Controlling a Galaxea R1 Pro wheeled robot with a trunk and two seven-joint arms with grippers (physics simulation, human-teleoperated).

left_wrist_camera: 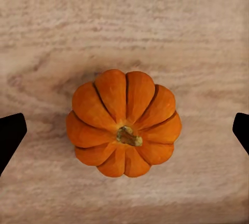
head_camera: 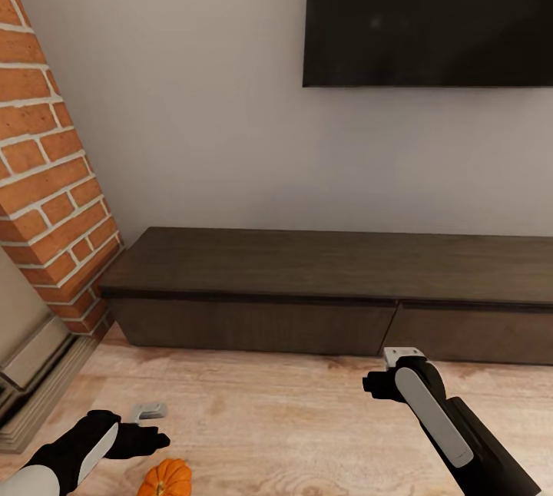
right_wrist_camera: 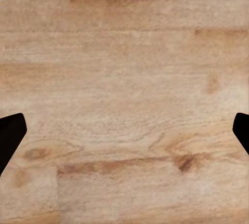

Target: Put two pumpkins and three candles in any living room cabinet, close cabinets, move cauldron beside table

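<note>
Head view. A long, low dark wooden cabinet (head_camera: 338,289) stands against the pale wall (head_camera: 192,97), its flat drawer fronts all flush and shut. A dark television screen (head_camera: 430,12) hangs on the wall at about 1 o'clock. A red brick fireplace column (head_camera: 46,173) rises at 9 o'clock, just beside the cabinet's left end. The wood-plank floor (head_camera: 269,419) fills the foreground.

Left arm, at 7 o'clock. The left gripper (left_wrist_camera: 124,130) hangs over the floor with its jaws spread wide and nothing between them; in the left wrist view only the two dark fingertips (left_wrist_camera: 10,133) show at the picture's edges. One pumpkin (left_wrist_camera: 123,122) sits upright on the floor, stem up, centred between those tips and touching neither. In the head view the same pumpkin (head_camera: 165,478) lies at 6 to 7 o'clock, just beside the left gripper (head_camera: 146,423) and well apart from the cabinet.

Right arm, at 5 o'clock. The right gripper (head_camera: 384,377) is held above bare floor in front of the cabinet's drawer fronts. Its jaws are likewise wide apart and hold nothing; the right wrist view shows one dark fingertip (right_wrist_camera: 10,135) at each edge, with plain floorboards between.
</note>
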